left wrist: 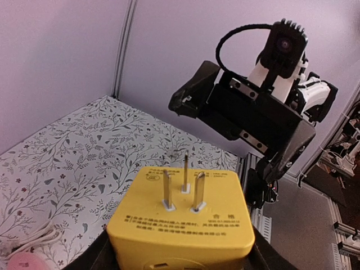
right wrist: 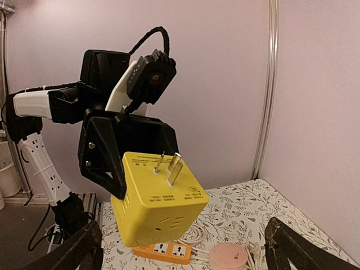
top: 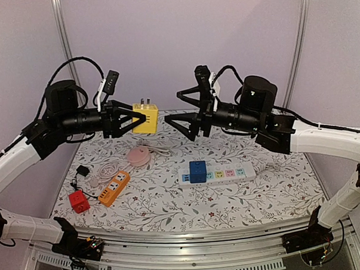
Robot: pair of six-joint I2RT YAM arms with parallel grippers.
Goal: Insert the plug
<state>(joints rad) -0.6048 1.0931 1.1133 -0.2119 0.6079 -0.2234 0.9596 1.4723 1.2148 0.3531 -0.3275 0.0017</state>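
Currently clamping yellow plug [top: 148, 119] in left gripper [top: 136, 118], high above table [top: 260, 197], prongs upward. Opposite, right gripper [top: 173, 108] wide open, empty. Below, white power strip [top: 229, 173], nearer right arm; likely needs prongs turned down.

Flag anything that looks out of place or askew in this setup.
The yellow plug cube is held in mid-air by the left gripper. It is tilted, with its prongs pointing upward, away from the white power strip lying below. The right gripper hangs open and empty opposite it. Nothing looks spilled or damaged.
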